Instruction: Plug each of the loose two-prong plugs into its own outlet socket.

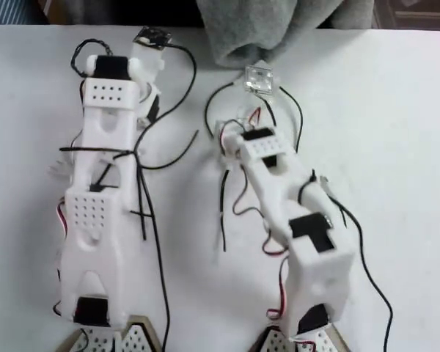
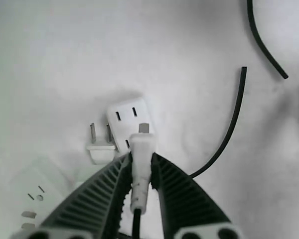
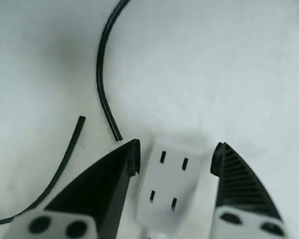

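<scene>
One plug is pinched in the left hand; the right hand gapes around a socket.

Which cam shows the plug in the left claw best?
Left wrist view: the plug sits clamped in the left claw, prong at the outlet block's face. High view: an arm covers that spot. Right wrist view: the right claw, open, straddles a second outlet block.

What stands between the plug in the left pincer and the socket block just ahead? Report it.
Nothing visible. The plug in the left pincer points at the socket block, with its prong already over the block's face. The other loose plug lies beside the block, off that line.
</scene>
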`<state>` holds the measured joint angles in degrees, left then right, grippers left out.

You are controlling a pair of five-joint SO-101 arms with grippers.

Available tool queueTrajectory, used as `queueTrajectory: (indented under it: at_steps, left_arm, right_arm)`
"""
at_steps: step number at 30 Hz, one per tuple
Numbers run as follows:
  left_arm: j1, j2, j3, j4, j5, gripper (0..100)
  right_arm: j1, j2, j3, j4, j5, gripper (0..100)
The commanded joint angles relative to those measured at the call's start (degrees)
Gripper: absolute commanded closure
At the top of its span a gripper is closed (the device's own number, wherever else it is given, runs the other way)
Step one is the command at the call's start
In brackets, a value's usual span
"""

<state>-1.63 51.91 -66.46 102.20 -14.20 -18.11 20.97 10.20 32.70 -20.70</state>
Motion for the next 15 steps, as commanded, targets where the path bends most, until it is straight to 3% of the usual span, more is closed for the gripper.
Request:
queueTrajectory:
  at_steps: [1,6,9,10,15]
  left_arm:
    - [-0.04,-0.75,-0.7,-0.79,-0.53,98]
    - [-0.13,-0.75,-0.7,-0.79,-0.53,98]
    - [-0.4,-0.75,-0.7,-0.79,-0.53,98]
    - [-0.4,-0.75,-0.7,-0.79,-0.53,98]
    - [-0.48,-0.75,-0.7,-0.79,-0.62,98]
  right_arm:
    - [0.75,5.14,-11.25,9.19,-4.13,76.2]
    - [0.57,7.78,-15.3,14.99,-4.13,79.0]
    - [0.57,8.13,-16.97,16.57,-3.34,94.3]
    - [0.66,8.22,-17.32,16.57,-1.05,99.2]
    - [-1.89,7.69,-17.67,16.66,13.71,93.8]
